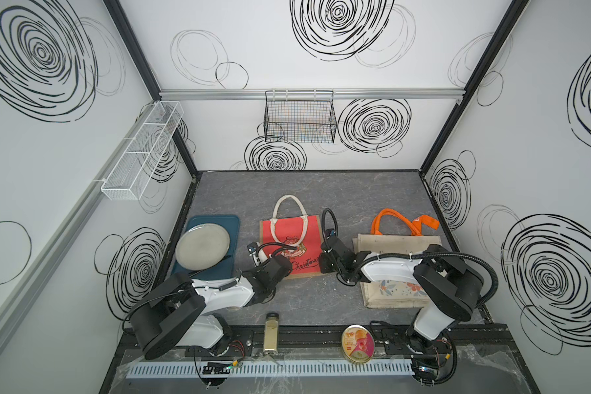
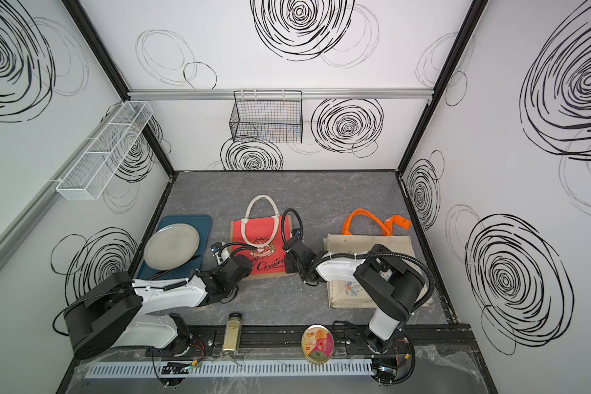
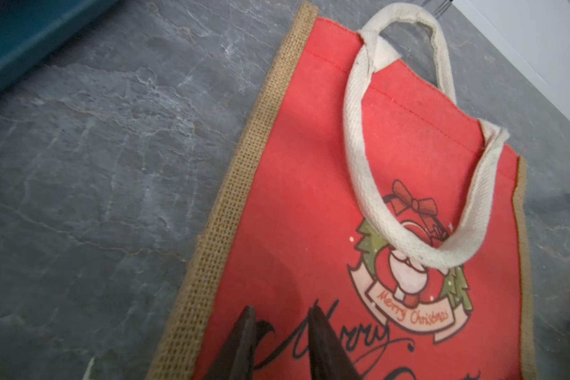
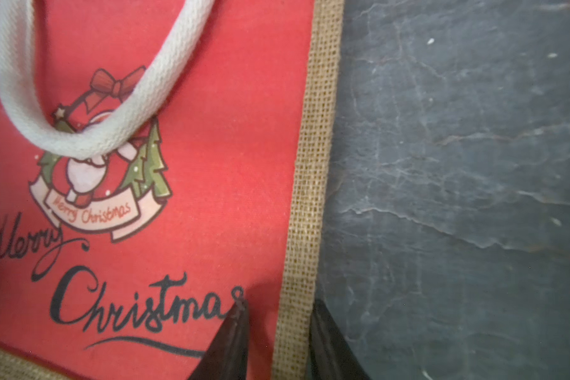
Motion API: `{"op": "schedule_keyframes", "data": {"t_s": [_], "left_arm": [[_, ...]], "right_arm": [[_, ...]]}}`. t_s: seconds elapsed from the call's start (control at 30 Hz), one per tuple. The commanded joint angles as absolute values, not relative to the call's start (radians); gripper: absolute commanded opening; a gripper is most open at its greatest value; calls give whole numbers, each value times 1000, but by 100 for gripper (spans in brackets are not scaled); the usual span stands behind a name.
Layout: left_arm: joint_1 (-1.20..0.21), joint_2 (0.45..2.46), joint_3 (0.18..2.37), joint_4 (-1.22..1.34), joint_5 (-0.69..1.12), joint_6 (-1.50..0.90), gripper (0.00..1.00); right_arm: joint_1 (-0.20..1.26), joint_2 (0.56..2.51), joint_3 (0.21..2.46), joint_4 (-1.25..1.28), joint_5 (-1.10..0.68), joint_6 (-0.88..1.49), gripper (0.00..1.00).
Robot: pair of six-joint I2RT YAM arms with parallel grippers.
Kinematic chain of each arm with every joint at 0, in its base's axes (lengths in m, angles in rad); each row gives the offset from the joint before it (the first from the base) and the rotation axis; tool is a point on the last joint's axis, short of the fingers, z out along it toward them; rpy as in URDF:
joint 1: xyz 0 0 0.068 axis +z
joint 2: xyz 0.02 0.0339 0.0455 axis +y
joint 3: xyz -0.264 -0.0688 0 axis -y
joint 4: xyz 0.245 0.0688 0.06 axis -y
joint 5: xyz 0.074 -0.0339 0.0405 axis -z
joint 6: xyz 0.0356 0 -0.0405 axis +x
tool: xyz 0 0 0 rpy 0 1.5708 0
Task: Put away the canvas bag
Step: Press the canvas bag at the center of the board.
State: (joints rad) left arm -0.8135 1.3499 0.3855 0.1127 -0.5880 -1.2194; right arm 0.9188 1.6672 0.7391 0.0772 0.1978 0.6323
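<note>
In both top views the red canvas bag lies flat in the middle of the bench, between a teal tray and a beige tote, an arm at either side of it; left wrist: the left pincer hovers over the printed face, jaws parted, gripping nothing; right wrist: the right pincer, likewise released, straddles the bag's burlap edge with nothing pinched.
</note>
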Motion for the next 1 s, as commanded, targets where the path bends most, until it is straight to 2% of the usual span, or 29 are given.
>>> {"op": "schedule_keyframes", "data": {"t_s": [0.0,0.1,0.23,0.3,0.4,0.47,0.53,0.63,0.7,0.77,0.83,0.97], "left_arm": [[-875,1320,359,67,-598,-1290,31],[-884,1315,388,46,-578,-1285,38],[-773,1199,388,128,-422,-1206,51],[-740,1107,379,172,-387,-1192,60],[-673,1029,401,215,-302,-1183,83],[-631,1026,432,206,-241,-1205,88],[-618,1036,460,206,-226,-1224,87],[-613,1083,518,146,-268,-1224,81],[-612,1115,533,117,-294,-1226,72],[-617,1145,529,116,-313,-1203,58],[-621,1180,532,80,-340,-1199,52],[-610,1225,471,145,-325,-1233,37]], "right_arm": [[950,1659,708,-83,246,704,32],[948,1629,671,-57,229,722,34],[949,1619,698,-102,246,721,37],[948,1607,713,-124,259,720,44],[943,1580,730,-132,266,711,59],[942,1560,747,-137,270,699,68],[942,1543,775,-161,288,688,72],[942,1510,805,-163,298,654,75],[943,1490,822,-137,285,622,75],[942,1476,850,-125,267,608,75],[942,1470,877,-116,257,594,75],[940,1504,916,-35,209,539,84]]}}
